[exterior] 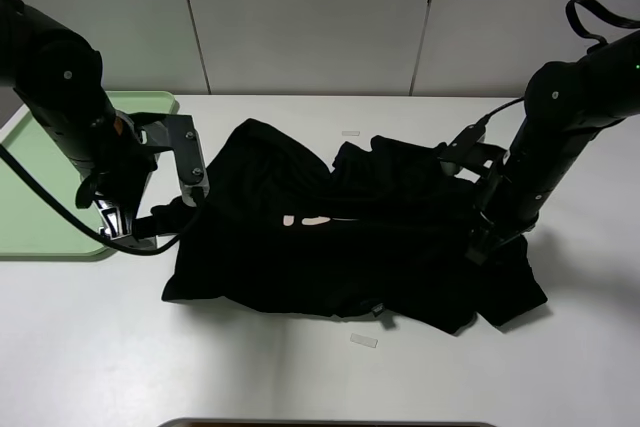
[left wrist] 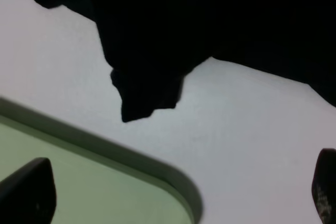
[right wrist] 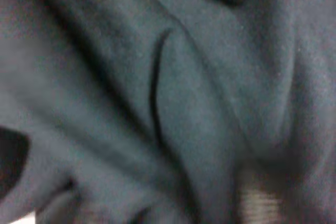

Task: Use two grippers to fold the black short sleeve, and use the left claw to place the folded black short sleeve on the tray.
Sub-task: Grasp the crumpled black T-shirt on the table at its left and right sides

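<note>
The black short sleeve lies crumpled in the middle of the white table, with a bit of pale lettering showing. My left claw hangs over the near right corner of the light green tray, just left of the shirt's edge. In the left wrist view its fingertips stand wide apart and open, with nothing between them, and a shirt corner lies beyond. My right gripper hangs low over the shirt's right side. Cloth fills the right wrist view and hides how the jaws stand.
Two small clear tape strips lie on the table, one in front of the shirt and one behind it. The tray's rounded corner sits under my left gripper. A white wall stands behind the table.
</note>
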`<state>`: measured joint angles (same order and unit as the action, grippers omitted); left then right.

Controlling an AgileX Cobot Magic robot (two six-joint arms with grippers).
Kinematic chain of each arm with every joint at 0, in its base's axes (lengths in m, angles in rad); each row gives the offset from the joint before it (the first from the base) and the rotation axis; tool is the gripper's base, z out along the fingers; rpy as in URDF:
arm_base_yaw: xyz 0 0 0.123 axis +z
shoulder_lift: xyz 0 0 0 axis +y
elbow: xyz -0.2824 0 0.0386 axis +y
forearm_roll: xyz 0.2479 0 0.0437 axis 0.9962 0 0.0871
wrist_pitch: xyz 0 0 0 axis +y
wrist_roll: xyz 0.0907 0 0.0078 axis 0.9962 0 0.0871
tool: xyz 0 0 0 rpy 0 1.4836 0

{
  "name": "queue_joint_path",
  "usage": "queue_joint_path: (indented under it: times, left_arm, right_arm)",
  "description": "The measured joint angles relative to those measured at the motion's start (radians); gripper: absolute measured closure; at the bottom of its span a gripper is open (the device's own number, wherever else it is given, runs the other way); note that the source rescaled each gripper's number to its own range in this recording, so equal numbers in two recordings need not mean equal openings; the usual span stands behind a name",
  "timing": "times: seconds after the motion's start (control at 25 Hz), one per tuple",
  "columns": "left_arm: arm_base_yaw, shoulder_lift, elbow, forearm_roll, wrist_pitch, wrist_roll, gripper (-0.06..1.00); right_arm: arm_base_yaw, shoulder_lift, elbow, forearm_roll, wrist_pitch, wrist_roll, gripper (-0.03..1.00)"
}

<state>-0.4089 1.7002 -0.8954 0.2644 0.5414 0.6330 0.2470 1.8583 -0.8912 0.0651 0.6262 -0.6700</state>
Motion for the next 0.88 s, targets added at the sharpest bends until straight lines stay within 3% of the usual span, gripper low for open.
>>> queue_joint_path:
  times: [0.12,0.16,0.2,0.68,0.88]
  left_arm:
    - [0.000,0.000,0.000,0.000,-0.011,0.000,-0.03]
    - [0.000,0.000,0.000,0.001,-0.017,0.000,-0.03]
    - [0.000,0.000,0.000,0.001,-0.028,0.000,-0.03]
    - [0.000,0.049,-0.003,-0.001,-0.064,-0.004,-0.02]
    - [0.000,0.119,-0.057,-0.047,-0.063,-0.010,-0.01]
  right_arm:
    - [0.000,0.000,0.000,0.002,-0.021,0.000,0.82]
    - [0.000,0.000,0.000,0.002,-0.023,0.000,0.93]
    - [0.000,0.000,0.000,0.002,-0.024,0.000,0.96]
    - [0.000,0.000,0.000,0.003,-0.041,0.000,0.96]
    - [0.000,0.000,0.000,0.014,-0.042,0.000,0.96]
